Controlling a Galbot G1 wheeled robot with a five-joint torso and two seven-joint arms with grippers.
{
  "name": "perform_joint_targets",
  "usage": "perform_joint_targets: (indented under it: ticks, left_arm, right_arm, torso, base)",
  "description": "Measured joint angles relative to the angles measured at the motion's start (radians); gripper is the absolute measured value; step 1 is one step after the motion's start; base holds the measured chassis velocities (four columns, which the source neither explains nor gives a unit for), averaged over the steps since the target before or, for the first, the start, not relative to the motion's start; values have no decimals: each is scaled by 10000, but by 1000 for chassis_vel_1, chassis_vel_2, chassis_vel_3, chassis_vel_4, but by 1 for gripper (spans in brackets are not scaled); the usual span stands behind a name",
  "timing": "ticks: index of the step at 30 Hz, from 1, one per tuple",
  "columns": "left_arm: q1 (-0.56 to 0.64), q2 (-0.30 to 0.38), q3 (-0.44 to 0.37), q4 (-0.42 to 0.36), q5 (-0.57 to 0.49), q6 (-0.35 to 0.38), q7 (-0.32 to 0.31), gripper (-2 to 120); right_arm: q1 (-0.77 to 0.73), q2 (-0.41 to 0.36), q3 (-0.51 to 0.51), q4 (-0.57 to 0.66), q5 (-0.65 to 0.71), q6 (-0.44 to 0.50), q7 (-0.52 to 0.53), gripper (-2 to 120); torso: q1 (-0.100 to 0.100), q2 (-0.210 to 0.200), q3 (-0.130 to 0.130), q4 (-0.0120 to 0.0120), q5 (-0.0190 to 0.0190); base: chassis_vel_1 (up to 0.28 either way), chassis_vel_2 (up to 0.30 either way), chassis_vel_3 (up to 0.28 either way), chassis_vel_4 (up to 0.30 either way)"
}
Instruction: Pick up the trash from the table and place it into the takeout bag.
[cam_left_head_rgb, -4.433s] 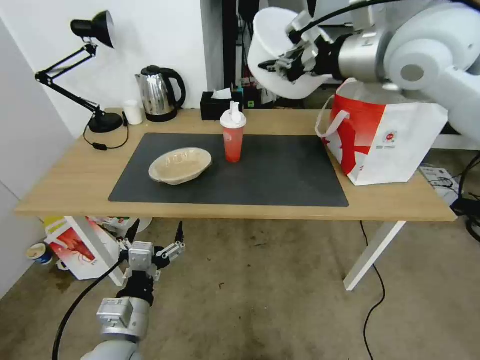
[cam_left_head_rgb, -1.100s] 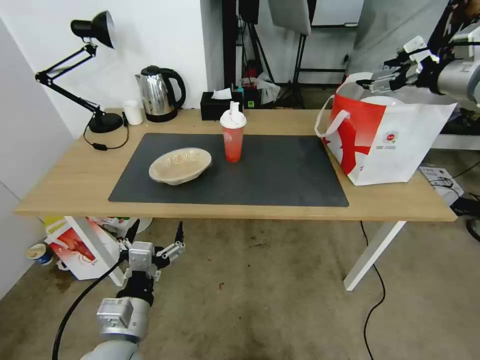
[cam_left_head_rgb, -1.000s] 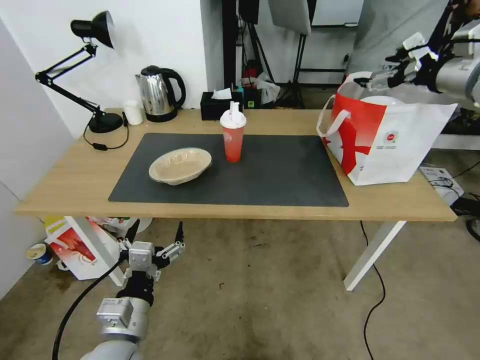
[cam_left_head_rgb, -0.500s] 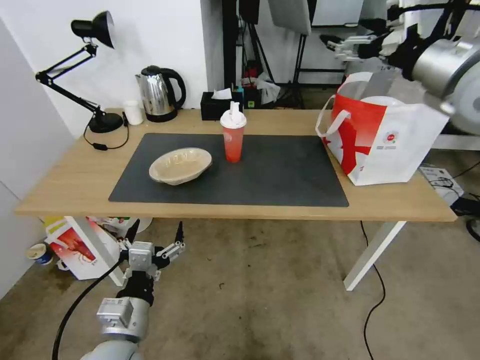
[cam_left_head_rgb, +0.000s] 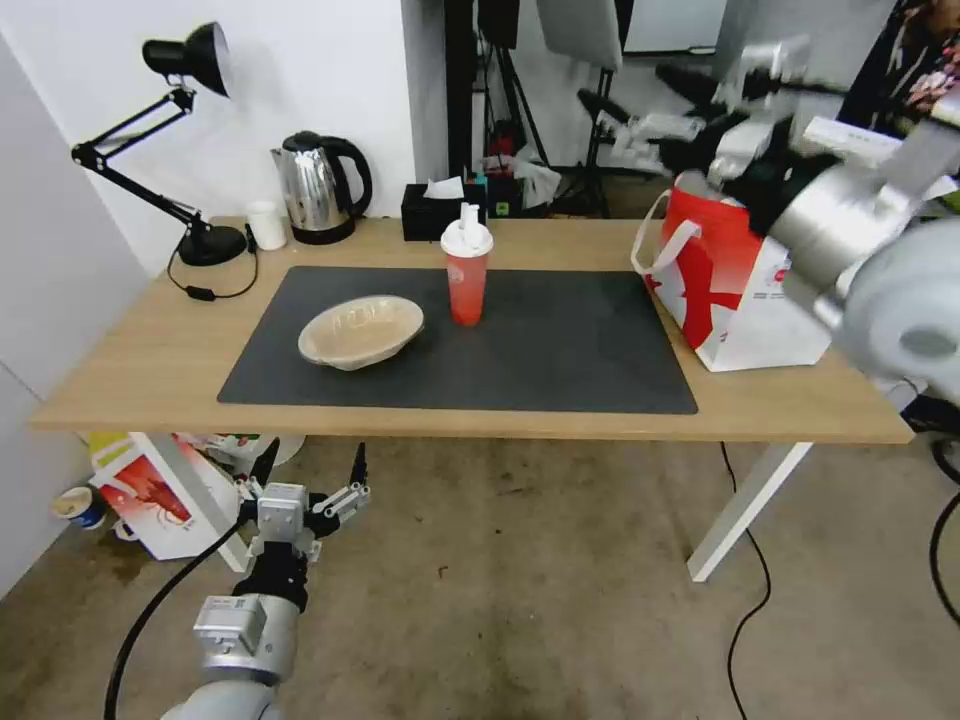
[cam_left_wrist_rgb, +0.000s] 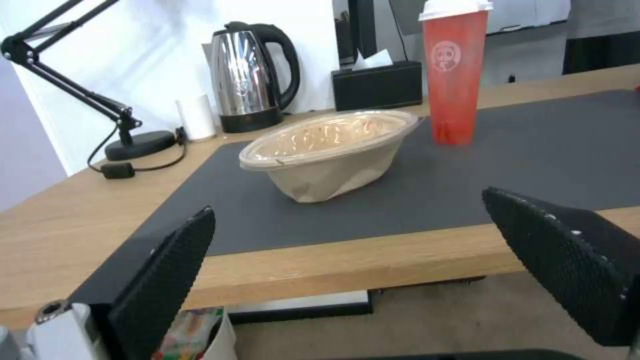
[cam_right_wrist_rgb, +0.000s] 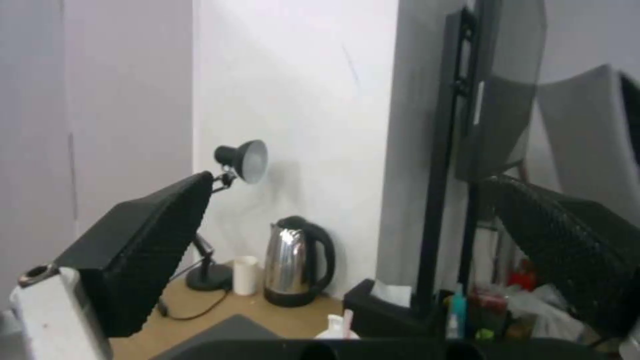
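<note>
**Operator:** Right claw (cam_left_head_rgb: 640, 112) is raised above the tabletop (cam_left_head_rgb: 150, 370), up and back from the mouth of the takeout bag (cam_left_head_rgb: 740, 290). I read it from the wrist view as spread wide with nothing between the pads. It points over the far edge toward the kettle (cam_left_head_rgb: 318, 187) and desk lamp (cam_left_head_rgb: 185, 60), so I judge it is between grasps, not on approach to anything.

**Supervisor:** Status of the trash?

**Operator:** Two pieces stand on the dark mat (cam_left_head_rgb: 560, 350). The red cup (cam_left_head_rgb: 466, 270) with its white lid is upright near the mat's middle. The shallow beige bowl (cam_left_head_rgb: 360, 330) sits just beside it on my left, tilted slightly on its base. The two are apart, which leaves room to close on either one alone. I cannot see into the bag from here, so its contents are unconfirmed.

**Supervisor:** Why is the bag where it is?

**Operator:** It stands upright at the right end of the tabletop, off the mat, mouth up. I judge that placement suits a drop from above by the right arm.

**Supervisor:** Left arm?

**Operator:** Left claw (cam_left_head_rgb: 310, 478) is parked low, in front of and slightly above the tabletop edge, wide open and empty, aimed at the beige bowl.
</note>
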Motion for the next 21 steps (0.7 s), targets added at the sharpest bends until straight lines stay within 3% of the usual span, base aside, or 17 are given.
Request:
perform_joint_targets:
  ticks: [6, 11, 15, 16, 19, 21]
  left_arm:
    - [0, -4, 1, 1, 0, 0, -1, 100]
    - [1, -2, 2, 0, 0, 0, 1, 100]
    - [0, 0, 1, 0, -1, 0, 0, 100]
    - [0, 0, 1, 0, -1, 0, 0, 100]
    - [0, 0, 0, 0, -1, 0, 0, 100]
    - [0, -2, 2, 0, 0, 0, 0, 100]
  right_arm:
    - [-2654, 906, 956, 847, -1995, 715, 869, 100]
    - [-3722, 1317, 1279, 1046, -2937, 1062, 1030, 100]
    - [-6091, 2627, 1733, 1653, -5257, 1598, 1344, 100]
    - [-6091, 2627, 1733, 1653, -5257, 1598, 1344, 100]
    - [-7684, 3894, 1851, 2073, -6764, 1918, 1347, 100]
    - [-7981, 4180, 1866, 2133, -7087, 2013, 1338, 100]
  torso:
    - [0, -1, 0, 3, 1]
    - [0, -2, 0, 2, 1]
    - [0, -2, 0, 2, -1]
    - [0, -2, 0, 2, -1]
    - [0, -2, -1, 0, 0]
    - [-1, -2, 0, -1, 2]
  base:
    - [0, 0, 0, 0]
    - [0, 0, 0, 0]
    - [0, 0, 0, 0]
    - [0, 0, 0, 0]
    - [0, 0, 0, 0]
    - [0, 0, 0, 0]
